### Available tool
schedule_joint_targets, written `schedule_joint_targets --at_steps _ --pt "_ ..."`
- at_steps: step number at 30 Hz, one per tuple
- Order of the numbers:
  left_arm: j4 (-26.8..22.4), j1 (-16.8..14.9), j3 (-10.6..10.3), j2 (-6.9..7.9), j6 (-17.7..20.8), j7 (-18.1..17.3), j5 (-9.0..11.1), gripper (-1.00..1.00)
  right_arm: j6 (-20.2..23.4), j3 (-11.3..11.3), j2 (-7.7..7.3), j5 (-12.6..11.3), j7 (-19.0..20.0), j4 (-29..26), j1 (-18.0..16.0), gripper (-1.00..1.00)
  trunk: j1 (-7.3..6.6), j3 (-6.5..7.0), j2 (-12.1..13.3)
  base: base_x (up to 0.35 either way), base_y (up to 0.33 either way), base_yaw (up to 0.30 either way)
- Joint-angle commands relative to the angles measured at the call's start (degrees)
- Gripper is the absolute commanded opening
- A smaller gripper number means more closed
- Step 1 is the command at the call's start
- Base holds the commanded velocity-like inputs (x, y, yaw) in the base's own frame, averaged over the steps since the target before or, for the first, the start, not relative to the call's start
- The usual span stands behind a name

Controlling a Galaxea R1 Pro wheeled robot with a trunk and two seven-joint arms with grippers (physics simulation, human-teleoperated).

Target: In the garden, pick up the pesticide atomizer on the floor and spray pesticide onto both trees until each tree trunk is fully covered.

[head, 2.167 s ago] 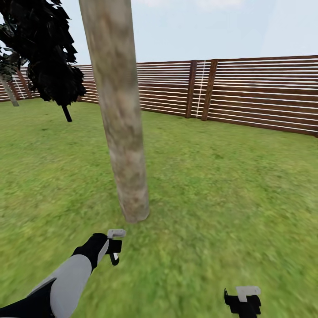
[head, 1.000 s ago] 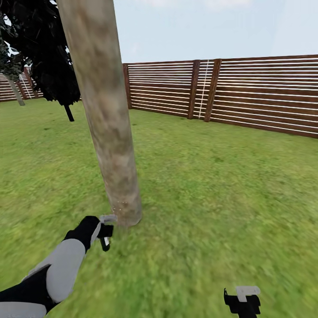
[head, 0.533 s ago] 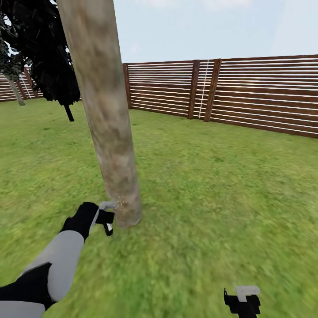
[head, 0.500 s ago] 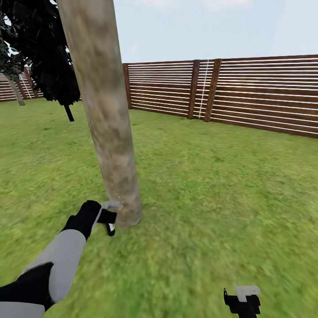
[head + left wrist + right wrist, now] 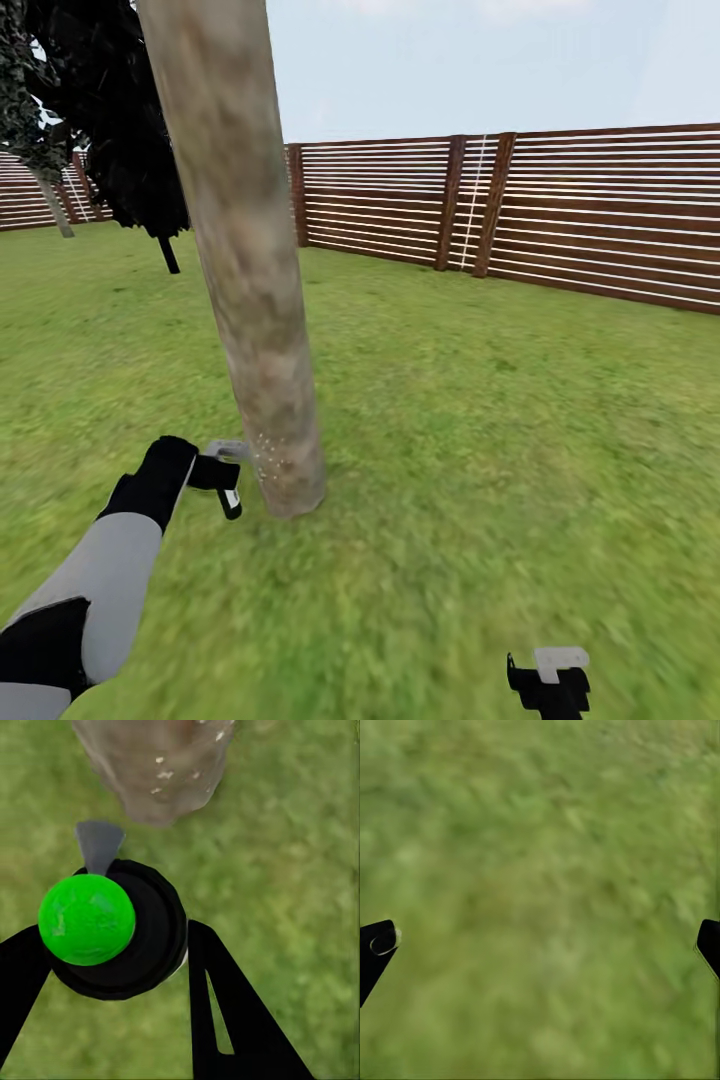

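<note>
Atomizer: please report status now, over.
Left gripper shut on atomizer, nozzle toward tree trunk. White specks low on trunk. Right gripper open over grass. Nothing in the way.

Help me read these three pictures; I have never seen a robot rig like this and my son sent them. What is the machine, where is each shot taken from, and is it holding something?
These are simulator renders of a wheeled robot with two arms. The wide picture comes from its head camera, looking down over a lawn ringed by a wooden fence. The other two come from cameras at each wrist. The left tool is shut on a black atomizer with a green top in the left wrist view, its nozzle aimed at the base of a thick tree trunk. White specks, seemingly spray, dot the bark low down. The right tool hangs open over bare grass, holding nothing.
</note>
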Motion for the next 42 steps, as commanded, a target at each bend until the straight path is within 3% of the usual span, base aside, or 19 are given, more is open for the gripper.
schedule_joint_targets --at_steps 1,7,15,34,37,42 --pt "-1.18 0.21 0.07 -0.06 0.15 0.0 0.13 -1.0 0.0 0.0 0.0 0.0 0.0 0.0 0.0 1.0 0.01 -0.01 0.0 0.223 -0.192 0.001" --pt "-2.48 -0.04 -0.34 -0.08 5.65 0.01 0.12 -1.0 0.0 0.04 -0.01 0.0 0.0 -0.01 0.0 1.0 0.01 -0.01 0.0 -0.069 -0.257 0.0" --pt "-6.4 0.54 -0.1 -0.21 6.06 0.06 0.13 -1.0 0.0 0.09 0.08 0.09 0.09 0.01 0.0 1.0 0.01 -0.01 0.0 0.037 -0.269 0.06" --pt "-5.62 0.59 0.02 -0.18 6.0 0.33 0.02 -1.0 0.0 0.09 0.08 0.09 0.0 0.01 0.0 1.0 0.01 -0.01 0.0 0.079 -0.268 0.048" --pt "-5.57 0.75 0.84 0.17 5.93 0.48 -0.07 -1.0 0.0 0.09 0.08 0.09 0.0 0.0 0.0 1.0 0.01 -0.01 0.0 -0.07 -0.276 0.169" --pt "-5.58 3.31 1.35 0.79 5.7 1.06 -0.4 -1.0 0.0 0.09 0.08 0.07 0.05 0.01 0.0 1.0 0.01 -0.01 0.0 -0.009 -0.276 0.269"
